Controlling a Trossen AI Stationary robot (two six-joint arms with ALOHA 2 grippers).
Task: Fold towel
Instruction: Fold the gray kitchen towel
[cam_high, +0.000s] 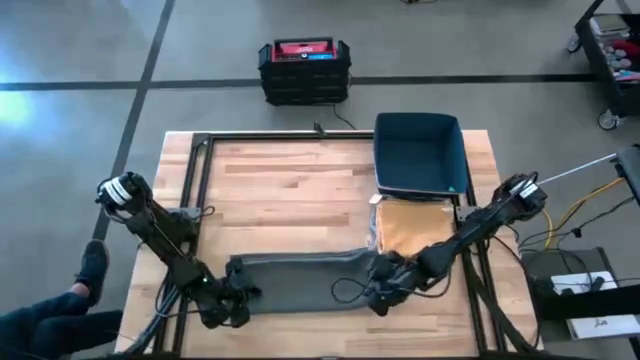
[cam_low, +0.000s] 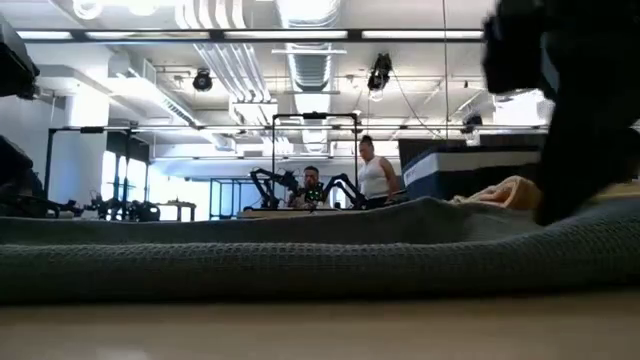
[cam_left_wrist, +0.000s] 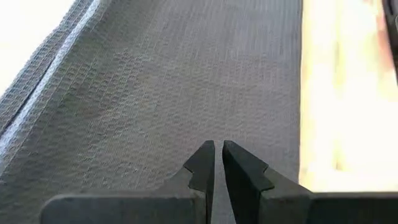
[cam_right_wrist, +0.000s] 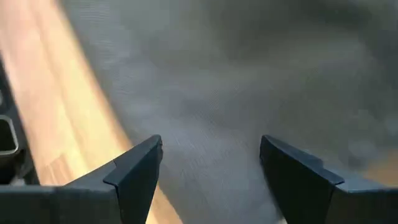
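Grey towel lying as a long flat strip along the table's near edge, w/ 1 gripper at each end. Left gripper down at the strip's left end, right gripper at the right end. From the high view alone, can't tell how either set of fingers stands, too dark and small. Left wrist view sorts out that side: left gripper w/ tips pressed nearly together, just a thin slit, right over the waffle weave of the towel; no fabric visibly pinched between them. Right wrist view: right gripper spread wide, towel blurry beneath, bare wood table alongside. The high view gives the rest of the layout: dark blue bin at the far right of the table, tan cloth just in front of it, black crate on the floor beyond. Low view adds the towel as a low ridge across the frame, plus 2 people far back in the room.
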